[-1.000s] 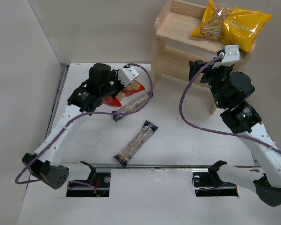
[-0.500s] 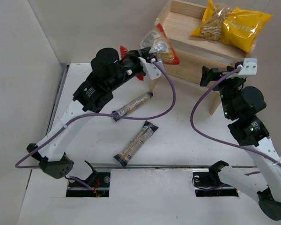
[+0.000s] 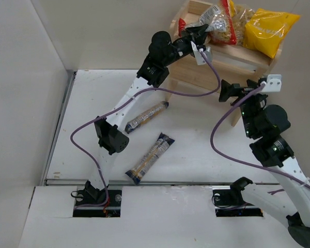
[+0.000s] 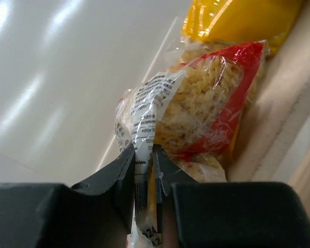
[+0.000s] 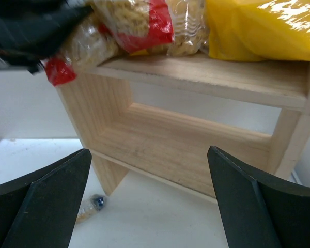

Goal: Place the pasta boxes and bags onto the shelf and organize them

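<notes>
**Left arm.** The left gripper (image 3: 197, 34) is stretched out over the top tier of the light unfinished-wood two-tier shelf (image 3: 192, 72). Its black fingers (image 4: 119, 170) are clamped on a crinkled fold of the clear pillow-shaped pasta bag with red ends (image 3: 217, 20). The left wrist view shows the film bunched between the two jaws, with a small gap left.

**Clear bag.** It lies along the left half of the top tier. One red end overhangs the tier's front-left corner. The other end presses against the bright yellow pasta bag with a clear window (image 3: 268, 28). Whether its full weight is on the wood cannot be determined.

**Yellow bag.** It occupies the right half of the top tier, reaching the right edge.

**Right arm.** The right gripper (image 3: 228, 91) hangs in front of the shelf, at the height of the lower tier. Its jaws are spread wide with nothing between them. It touches neither the shelf nor any package.

**Pasta boxes.** Both long narrow packs with dark blue ends lie on the white table (image 3: 212, 150).
- The first pasta box (image 3: 147, 116) lies diagonally near the shelf's front-left leg, toward the far edge.
- The second pasta box (image 3: 151, 157) lies diagonally toward the near edge, apart from the first.
</notes>
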### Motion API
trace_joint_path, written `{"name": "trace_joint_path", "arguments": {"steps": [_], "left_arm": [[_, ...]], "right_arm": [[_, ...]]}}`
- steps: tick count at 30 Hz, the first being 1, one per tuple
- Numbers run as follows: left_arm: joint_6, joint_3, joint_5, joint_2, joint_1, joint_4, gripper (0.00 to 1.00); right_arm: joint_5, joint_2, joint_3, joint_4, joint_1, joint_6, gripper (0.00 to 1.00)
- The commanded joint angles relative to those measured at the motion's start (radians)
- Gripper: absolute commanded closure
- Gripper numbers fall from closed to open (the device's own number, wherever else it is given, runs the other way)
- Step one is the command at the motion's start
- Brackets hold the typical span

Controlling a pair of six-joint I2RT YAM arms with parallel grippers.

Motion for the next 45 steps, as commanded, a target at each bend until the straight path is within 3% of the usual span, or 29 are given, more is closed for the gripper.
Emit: {"name": "trace_joint_path", "arguments": {"steps": [1,4,7,9,11,16,17,19,24,27,29,32,39,45], "left_arm": [[0.022,0.099,0.104,-0.057,0.030,0.222,1.00],[0.022,0.151,0.110,-0.002,0.054,0.220,0.96],[0.021,0.157,0.083,0.024,0.062,0.222,0.87],[0.021,0.156,0.063,0.038,0.070,0.230,0.71],[0.024,0.160,0.047,0.050,0.076,0.237,0.45],[0.021,0.153,-0.031,0.040,0.074,0.250,0.29],[0.015,0.141,-0.048,0.023,0.070,0.250,0.23],[-0.022,0.105,-0.059,-0.026,0.064,0.242,0.00],[-0.117,-0.144,-0.010,-0.219,0.047,0.223,0.00],[-0.129,-0.220,-0.019,-0.270,0.045,0.207,0.00],[-0.157,-0.223,-0.037,-0.281,0.047,0.194,0.00],[-0.224,-0.209,-0.085,-0.298,0.044,0.202,0.00],[-0.291,-0.254,-0.250,-0.402,0.067,0.179,0.00],[-0.310,-0.531,-0.463,-0.597,0.192,0.164,0.00]], "right_arm": [[0.018,-0.058,-0.017,0.090,0.009,0.015,0.00],[0.019,-0.078,-0.038,0.085,0.016,0.021,0.00],[0.019,-0.065,-0.040,0.081,0.017,0.023,0.00],[0.012,-0.042,-0.026,0.079,0.023,0.023,0.00],[0.007,-0.011,-0.006,0.079,0.043,0.023,0.00],[0.004,0.046,0.034,0.085,0.081,0.023,0.00],[0.001,0.054,0.038,0.085,0.085,0.023,0.00],[-0.007,0.077,0.053,0.085,0.098,0.023,0.00],[-0.040,0.141,0.092,0.111,0.103,0.036,0.00],[-0.098,0.181,0.116,0.154,0.098,0.076,0.00],[-0.143,0.214,0.135,0.189,0.085,0.112,0.10],[-0.219,0.279,0.158,0.249,0.074,0.158,0.34],[-0.295,0.448,0.280,0.384,0.062,0.176,0.71],[-0.295,0.584,0.424,0.421,0.016,0.208,0.80]]}}
